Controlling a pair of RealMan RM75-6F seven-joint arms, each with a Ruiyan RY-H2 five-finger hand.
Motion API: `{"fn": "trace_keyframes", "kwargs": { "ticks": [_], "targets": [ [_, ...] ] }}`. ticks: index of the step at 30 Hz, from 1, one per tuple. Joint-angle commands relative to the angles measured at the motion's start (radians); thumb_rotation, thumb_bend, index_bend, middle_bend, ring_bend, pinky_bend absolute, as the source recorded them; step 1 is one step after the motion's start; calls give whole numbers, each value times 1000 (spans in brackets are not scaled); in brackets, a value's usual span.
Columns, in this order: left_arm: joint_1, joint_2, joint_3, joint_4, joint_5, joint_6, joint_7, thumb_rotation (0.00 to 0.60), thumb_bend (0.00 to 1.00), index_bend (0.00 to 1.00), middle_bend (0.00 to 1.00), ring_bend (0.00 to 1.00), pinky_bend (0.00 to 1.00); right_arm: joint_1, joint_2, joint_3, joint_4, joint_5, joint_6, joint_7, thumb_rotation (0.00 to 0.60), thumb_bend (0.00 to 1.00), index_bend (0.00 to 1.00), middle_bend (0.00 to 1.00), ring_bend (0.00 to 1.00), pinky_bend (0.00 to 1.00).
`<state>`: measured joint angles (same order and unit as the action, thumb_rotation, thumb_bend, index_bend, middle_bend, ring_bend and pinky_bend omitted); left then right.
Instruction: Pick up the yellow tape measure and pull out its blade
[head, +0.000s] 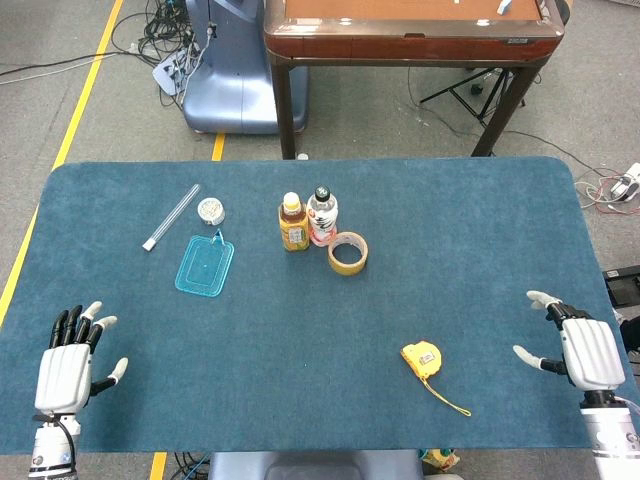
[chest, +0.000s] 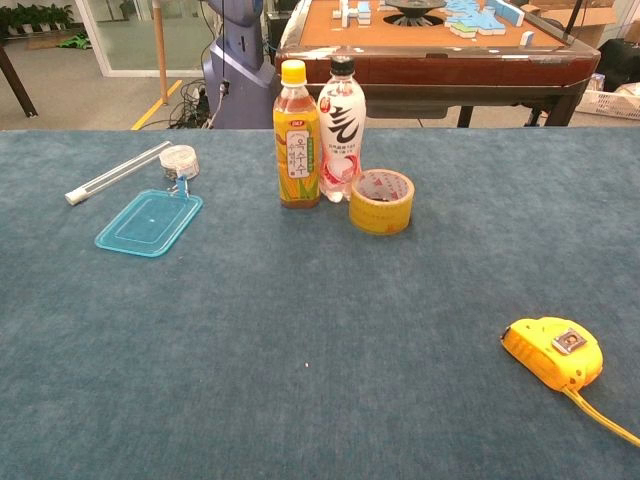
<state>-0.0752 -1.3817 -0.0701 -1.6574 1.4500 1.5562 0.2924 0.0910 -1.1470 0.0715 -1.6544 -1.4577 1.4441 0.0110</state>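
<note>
The yellow tape measure (head: 422, 358) (chest: 553, 351) lies flat on the blue table at the front right, with a thin yellow strap trailing from it toward the front edge. My right hand (head: 580, 347) hovers to its right near the table's right edge, fingers spread and holding nothing. At the front left corner my left hand (head: 70, 360) also has its fingers apart and holds nothing, far from the tape measure. Neither hand shows in the chest view.
Behind the middle stand a yellow-capped bottle (head: 293, 222) (chest: 297, 136), a black-capped bottle (head: 322, 215) (chest: 341, 129) and a roll of tan tape (head: 347, 252) (chest: 381, 200). At the back left lie a clear blue tray (head: 205, 265), a small round container (head: 211, 210) and a clear tube (head: 171, 216).
</note>
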Motion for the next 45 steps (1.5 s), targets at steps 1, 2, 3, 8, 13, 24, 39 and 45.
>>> {"fn": "trace_keyframes", "kwargs": {
  "ticks": [1, 2, 3, 8, 13, 24, 39, 45],
  "targets": [
    [2, 1, 0, -1, 1, 2, 1, 600, 233, 258, 118, 42, 0, 0, 0, 0, 0, 0, -1, 0, 600, 107, 247, 354, 409, 450],
    [3, 1, 0, -1, 1, 4, 0, 600, 233, 258, 118, 42, 0, 1, 0, 0, 0, 0, -3, 0, 600, 107, 247, 354, 409, 450],
    [4, 1, 1, -1, 0, 5, 0, 600, 233, 258, 118, 42, 0, 2, 0, -1, 1, 1, -6, 0, 600, 107, 247, 354, 409, 450],
    [8, 0, 4, -1, 2, 6, -4, 600, 232, 258, 118, 42, 0, 24, 8, -14, -11, -25, -43, -14, 600, 107, 247, 348, 403, 443],
    [7, -1, 4, 1, 8, 6, -9, 600, 233, 258, 118, 43, 0, 56, -11, -25, -2, -53, -85, -78, 600, 83, 242, 295, 316, 354],
    [21, 10, 9, -12, 18, 24, -22, 600, 232, 258, 118, 43, 0, 171, -111, -49, 5, -70, -265, -246, 600, 0, 8, 59, 71, 147],
    [49, 38, 14, -39, 15, 49, -33, 600, 232, 258, 118, 42, 0, 221, -157, -112, 61, -89, -359, -275, 600, 0, 0, 0, 26, 108],
    [48, 34, 14, -37, 17, 42, -37, 600, 233, 258, 118, 42, 0, 244, -190, -107, 93, -66, -396, -294, 600, 0, 0, 0, 25, 103]
  ]
}}
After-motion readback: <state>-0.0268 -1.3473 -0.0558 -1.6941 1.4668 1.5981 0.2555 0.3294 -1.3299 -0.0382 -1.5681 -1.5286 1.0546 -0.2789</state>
